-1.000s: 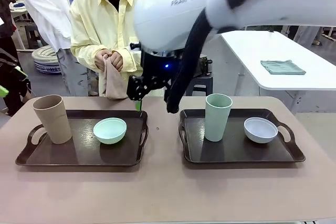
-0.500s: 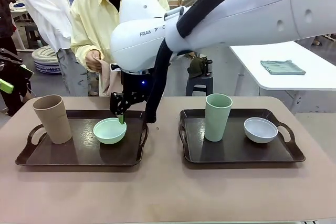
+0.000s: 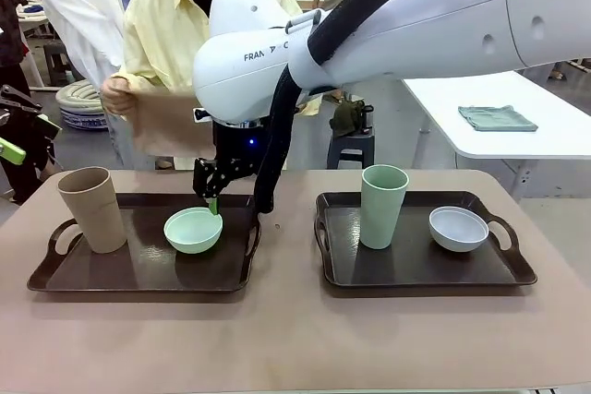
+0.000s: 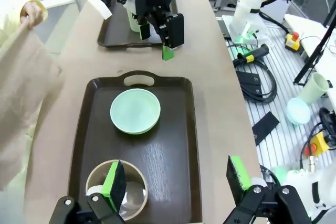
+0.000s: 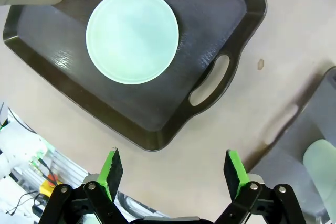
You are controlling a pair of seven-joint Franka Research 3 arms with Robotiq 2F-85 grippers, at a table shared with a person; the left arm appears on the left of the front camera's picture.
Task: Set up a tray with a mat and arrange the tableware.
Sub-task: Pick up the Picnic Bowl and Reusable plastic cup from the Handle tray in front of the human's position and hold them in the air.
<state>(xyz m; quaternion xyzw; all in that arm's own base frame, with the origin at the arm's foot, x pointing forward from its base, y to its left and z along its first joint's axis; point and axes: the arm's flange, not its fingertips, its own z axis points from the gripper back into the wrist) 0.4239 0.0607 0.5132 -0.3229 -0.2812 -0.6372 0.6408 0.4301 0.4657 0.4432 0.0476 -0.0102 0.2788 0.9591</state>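
Over the left tray (image 3: 138,269), the right gripper (image 3: 211,198) hangs wide open, empty; an off-centre descent could tip the mint green bowl (image 3: 193,230).

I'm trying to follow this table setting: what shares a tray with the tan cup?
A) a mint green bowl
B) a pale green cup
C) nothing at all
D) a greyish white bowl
A: the mint green bowl sits beside the tan cup on the same dark tray.
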